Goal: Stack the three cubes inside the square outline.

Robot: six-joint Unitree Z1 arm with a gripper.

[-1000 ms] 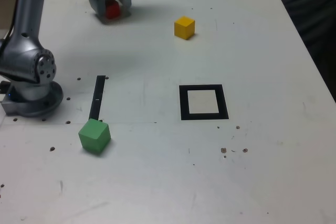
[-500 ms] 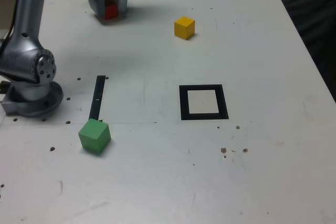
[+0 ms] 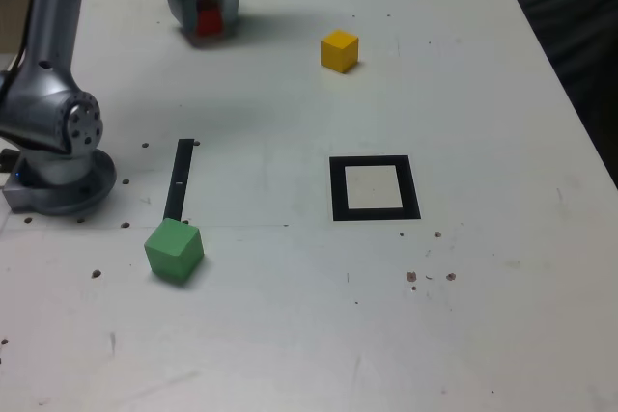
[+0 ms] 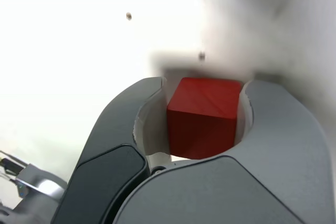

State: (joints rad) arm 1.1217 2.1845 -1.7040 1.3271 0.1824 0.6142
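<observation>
Since a second ago my jaws had narrowed from a wide straddle to tight against the red cube [image 3: 207,18] [image 4: 203,117], near the bench's far edge toward the exterior view's left. My gripper [image 3: 204,9] [image 4: 202,90] held it on both flanks in the wrist view; whether it was off the surface, I couldn't tell.

Left to right in the exterior view: green cube [image 3: 175,250] near the front-left, yellow cube [image 3: 339,50] mid-far, square outline [image 3: 375,188] around mid-bench, unoccupied.

Step, I judged: first pick. Next: lift clear, carry to the outline, set down square.

No brands, labels or writing readable.
</observation>
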